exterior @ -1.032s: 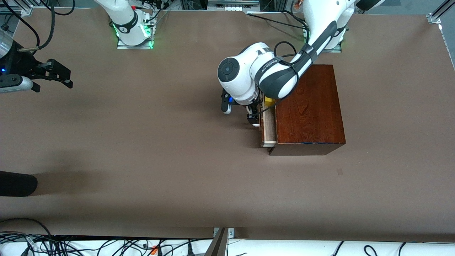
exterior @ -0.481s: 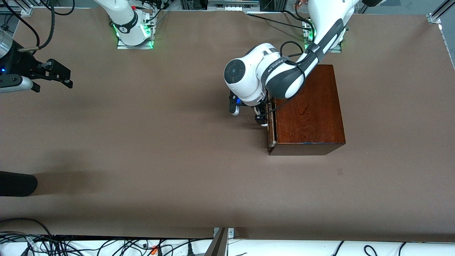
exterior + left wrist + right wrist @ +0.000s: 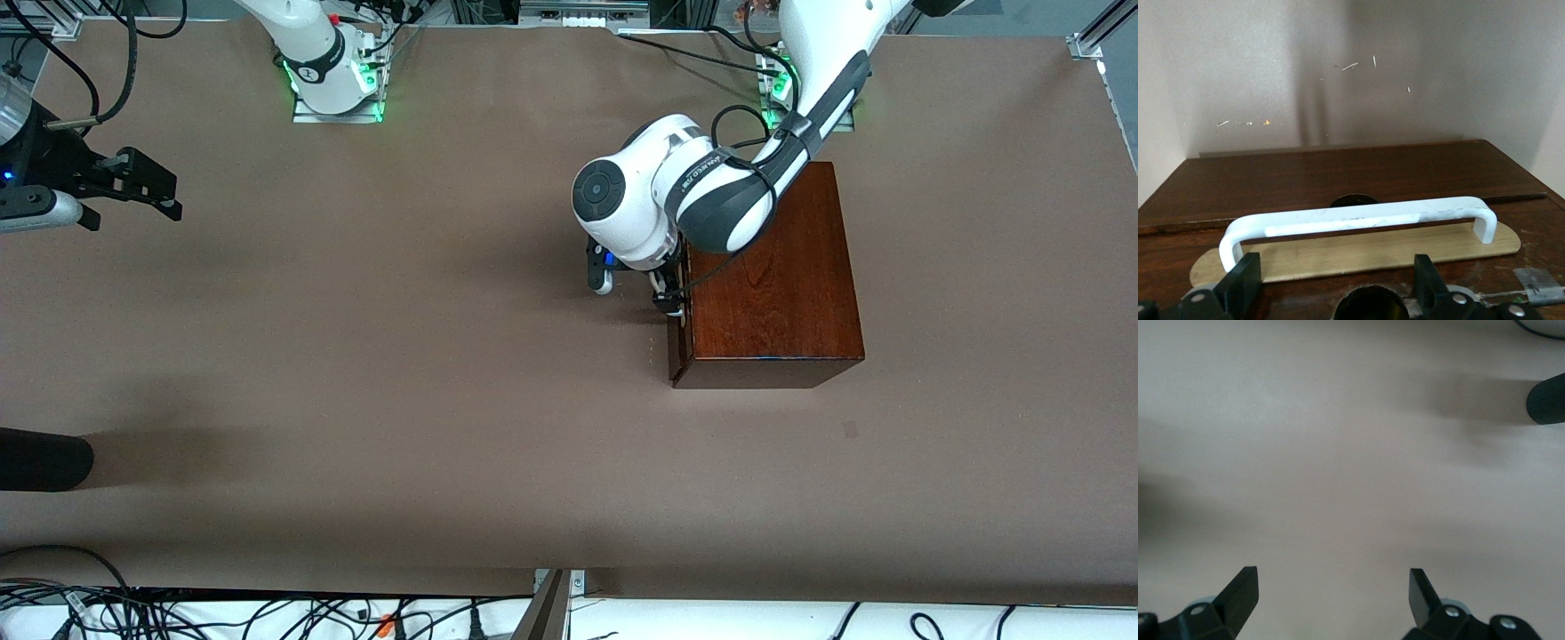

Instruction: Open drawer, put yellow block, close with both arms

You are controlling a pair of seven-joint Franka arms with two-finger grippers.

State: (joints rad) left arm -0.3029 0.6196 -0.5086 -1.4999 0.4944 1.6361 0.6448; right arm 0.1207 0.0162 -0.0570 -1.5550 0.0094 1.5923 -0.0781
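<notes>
The dark reddish-brown wooden box (image 3: 773, 276) stands toward the left arm's end of the table. Its drawer (image 3: 676, 342) sits flush in the box, with no pale interior showing. The yellow block is hidden. My left gripper (image 3: 667, 298) is right at the drawer's dark front. In the left wrist view it (image 3: 1336, 283) is open, its fingers (image 3: 1245, 283) spread wide just under the white bar handle (image 3: 1358, 217) and holding nothing. My right gripper (image 3: 169, 197) waits over bare table at the right arm's end; the right wrist view shows it (image 3: 1333, 587) open and empty.
A black rounded object (image 3: 44, 460) pokes in at the right arm's end of the table, nearer the front camera, and also shows in the right wrist view (image 3: 1546, 400). Cables (image 3: 267, 613) run along the table's near edge.
The left gripper has pushed the drawer into the box: the pale interior and the yellow block, visible a second ago, are now out of sight. The right arm has not moved.
</notes>
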